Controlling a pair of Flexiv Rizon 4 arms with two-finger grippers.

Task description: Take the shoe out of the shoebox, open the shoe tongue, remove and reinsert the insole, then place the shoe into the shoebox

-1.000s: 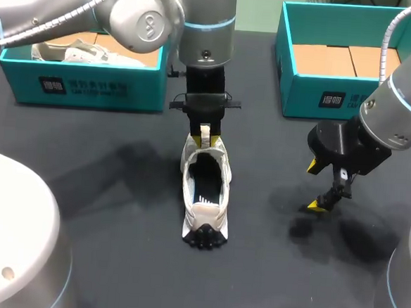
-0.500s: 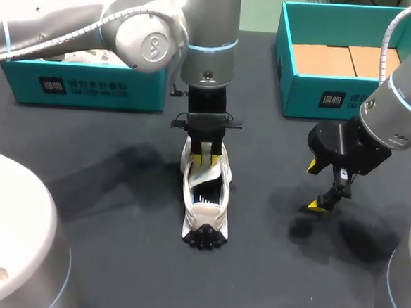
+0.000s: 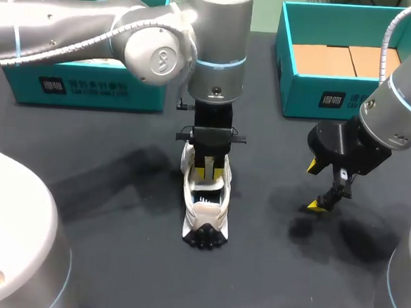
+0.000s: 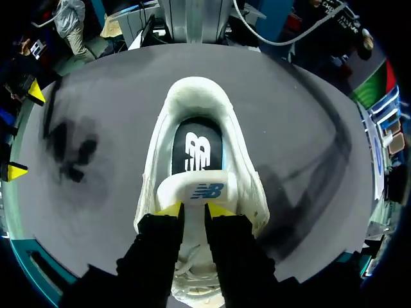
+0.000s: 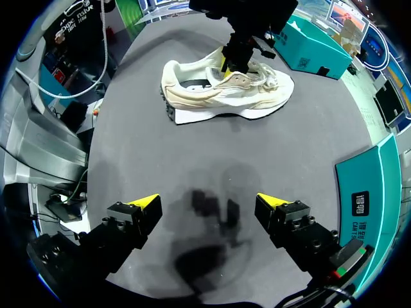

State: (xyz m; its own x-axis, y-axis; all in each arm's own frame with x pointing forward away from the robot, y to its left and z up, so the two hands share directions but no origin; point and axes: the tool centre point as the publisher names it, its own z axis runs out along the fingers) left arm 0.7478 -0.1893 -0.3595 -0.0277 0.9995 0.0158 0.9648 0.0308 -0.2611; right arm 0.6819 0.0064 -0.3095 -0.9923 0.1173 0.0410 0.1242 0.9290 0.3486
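A white shoe (image 3: 203, 209) stands on the dark table, heel toward the near edge. My left gripper (image 3: 210, 170) comes down on it from above and is shut on the shoe tongue (image 4: 199, 189), which is bent back over the opening. The dark insole (image 4: 196, 151) lies inside the shoe (image 4: 192, 102). To the right of the shoe my right gripper (image 3: 316, 186) hangs open over bare table, nothing between its fingers. From the right wrist, the shoe (image 5: 225, 90) lies well ahead of that gripper (image 5: 209, 202).
A teal shoebox (image 3: 83, 89) stands at the back left, partly hidden by my left arm. A second teal box (image 3: 322, 99) with brown cardboard inside stands at the back right, behind my right gripper.
My left gripper has moved toward the shoe's heel with the tongue in it, bending the tongue back over the opening. The right arm has kept still.
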